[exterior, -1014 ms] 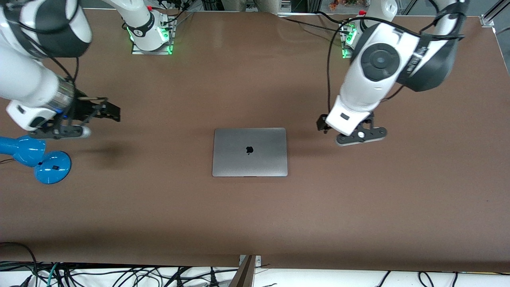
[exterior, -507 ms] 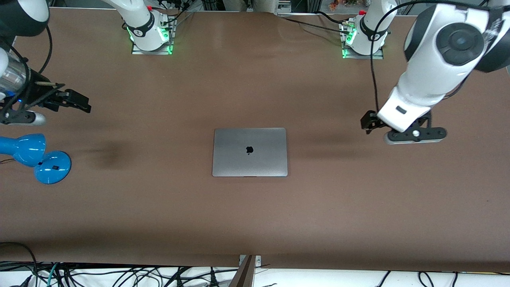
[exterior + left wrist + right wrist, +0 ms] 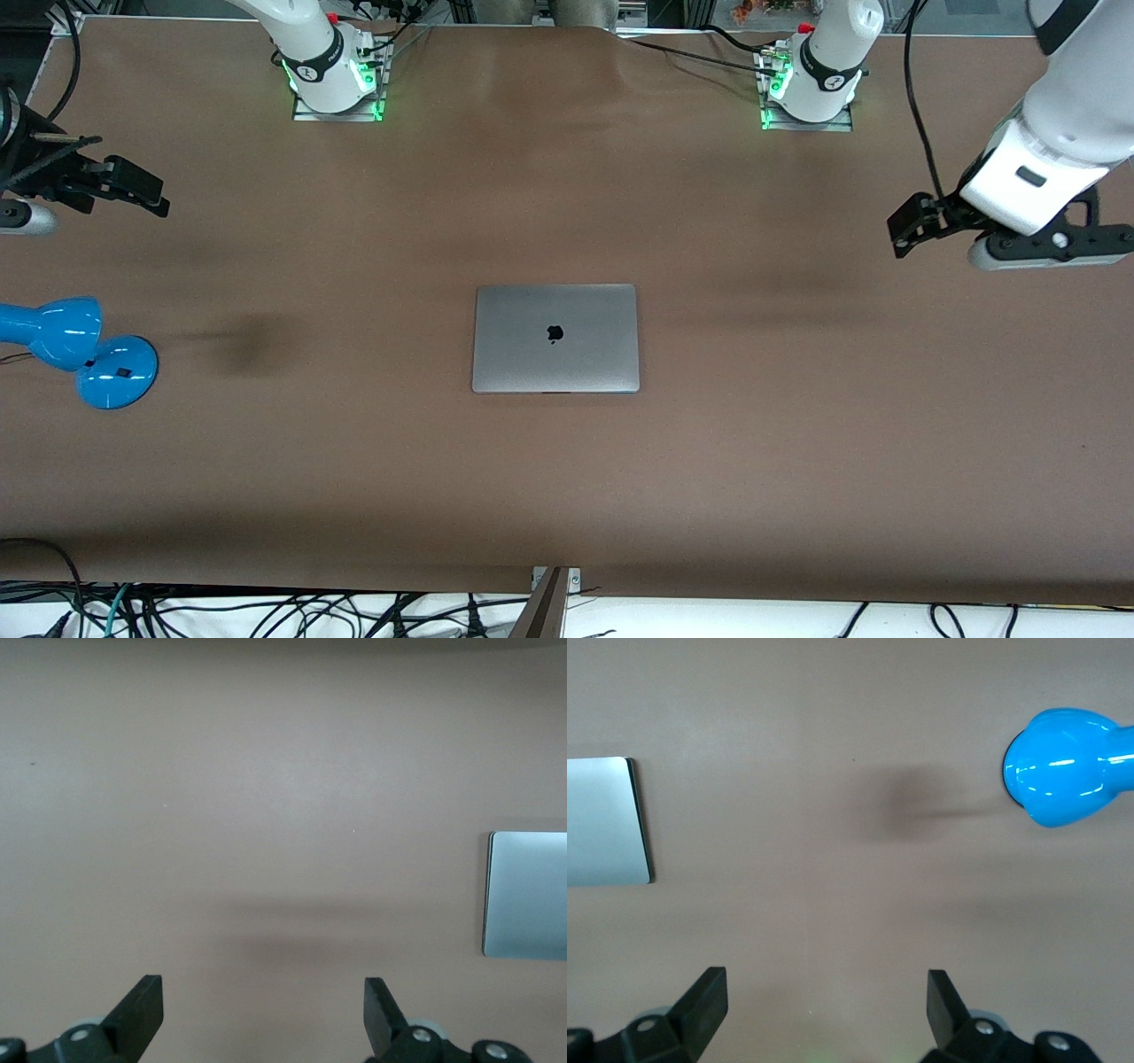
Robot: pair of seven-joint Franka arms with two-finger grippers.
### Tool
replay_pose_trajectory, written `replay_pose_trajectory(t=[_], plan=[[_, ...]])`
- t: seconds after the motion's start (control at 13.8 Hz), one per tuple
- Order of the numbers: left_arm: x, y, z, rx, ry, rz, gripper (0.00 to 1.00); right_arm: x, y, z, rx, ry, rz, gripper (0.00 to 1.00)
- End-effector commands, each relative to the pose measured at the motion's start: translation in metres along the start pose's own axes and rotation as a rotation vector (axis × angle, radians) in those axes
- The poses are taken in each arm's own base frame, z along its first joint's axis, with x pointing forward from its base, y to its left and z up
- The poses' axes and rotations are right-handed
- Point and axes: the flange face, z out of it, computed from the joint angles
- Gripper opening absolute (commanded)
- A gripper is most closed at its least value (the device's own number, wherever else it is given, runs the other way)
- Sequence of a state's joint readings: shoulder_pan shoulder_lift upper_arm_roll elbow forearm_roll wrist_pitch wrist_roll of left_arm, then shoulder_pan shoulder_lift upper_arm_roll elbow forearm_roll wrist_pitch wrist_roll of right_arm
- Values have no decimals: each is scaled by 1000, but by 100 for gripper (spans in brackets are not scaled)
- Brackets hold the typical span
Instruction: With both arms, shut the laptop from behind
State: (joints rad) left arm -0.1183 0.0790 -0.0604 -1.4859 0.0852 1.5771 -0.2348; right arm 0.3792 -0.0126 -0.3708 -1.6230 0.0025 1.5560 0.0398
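A matte brown bench (image 3: 797, 461) carries a flat, closed silver-grey laptop (image 3: 555, 338), lid smooth; a glossy blue lamp (image 3: 80, 350) sits toward the right arm's end. The left gripper (image 3: 263, 1010) and right gripper (image 3: 827, 1003) hang over bare bench with fingers (image 3: 142, 1005) spread open, empty; the laptop lies between them, well apart from both.

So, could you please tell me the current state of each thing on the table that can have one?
Laptop: closed, lid down, flat on the table.
Left claw: open, empty, over bare table toward the left arm's end.
Right claw: open, empty, over bare table toward the right arm's end.
Blue lamp: lying beside the table's edge, untouched.
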Motion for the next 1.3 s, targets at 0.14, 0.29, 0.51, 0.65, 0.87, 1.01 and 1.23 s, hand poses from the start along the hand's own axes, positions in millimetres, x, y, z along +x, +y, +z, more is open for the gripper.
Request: replay_pose_trajectory(t=[0.14,0.29,0.51,0.65,0.87,1.01,1.23], plan=[[-18,-19,-29,-17,-3,0,100,-22,9,-15,9,32,-18,100],[-23,-22,-30,-21,2,-1,100,-31,17,-15,21,32,-12,100],[-25,-25,-26,-37,-9,-12,100,-32,8,-20,16,24,-36,100],[-38,-27,-22,-41,7,-11,100,-26,-1,-29,-1,4,-44,100],[-55,-25,-24,-39,9,-26,100,-21,-5,-25,0,-4,-46,100],[-57,-28,-23,-33,-12,-26,100,-16,-3,-18,-3,-14,-38,100],[-56,-25,-10,-35,-23,-28,100,-12,1,-12,-9,-25,-23,100]])
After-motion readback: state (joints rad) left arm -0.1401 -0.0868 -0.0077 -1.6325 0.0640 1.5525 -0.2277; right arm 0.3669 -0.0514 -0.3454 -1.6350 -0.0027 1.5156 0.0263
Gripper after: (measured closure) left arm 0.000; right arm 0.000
